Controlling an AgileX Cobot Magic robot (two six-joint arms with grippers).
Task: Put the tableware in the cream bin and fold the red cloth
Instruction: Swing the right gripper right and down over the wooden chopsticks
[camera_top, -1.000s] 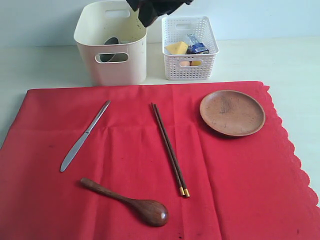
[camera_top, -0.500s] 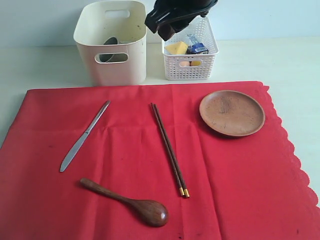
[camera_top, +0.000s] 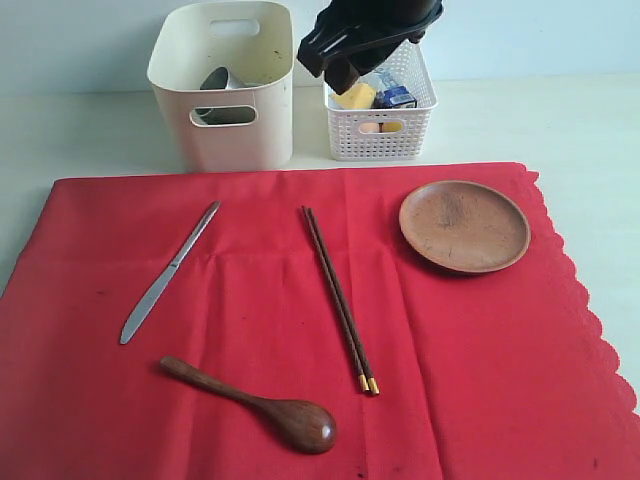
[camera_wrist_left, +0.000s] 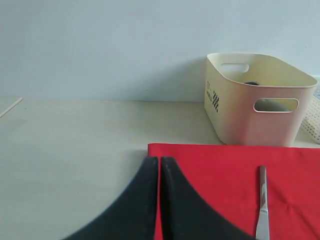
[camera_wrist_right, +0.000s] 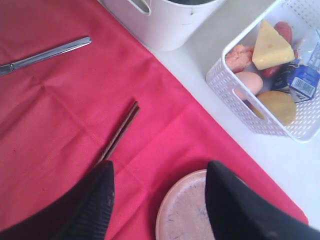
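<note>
The left gripper (camera_wrist_left: 159, 165), pressed together at the edge of the red cloth (camera_wrist_left: 225, 170), is seen only in its wrist view. The right gripper (camera_wrist_right: 160, 170), spread apart and empty, is shown above the round brown plate (camera_wrist_right: 187, 210) on that cloth.

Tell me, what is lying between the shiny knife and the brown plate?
The dark chopsticks lie on the red cloth, between the knife and the plate. The exterior view shows it best.

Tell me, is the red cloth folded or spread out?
Spread flat. The red cloth lies open under the knife, chopsticks, spoon and plate.
</note>
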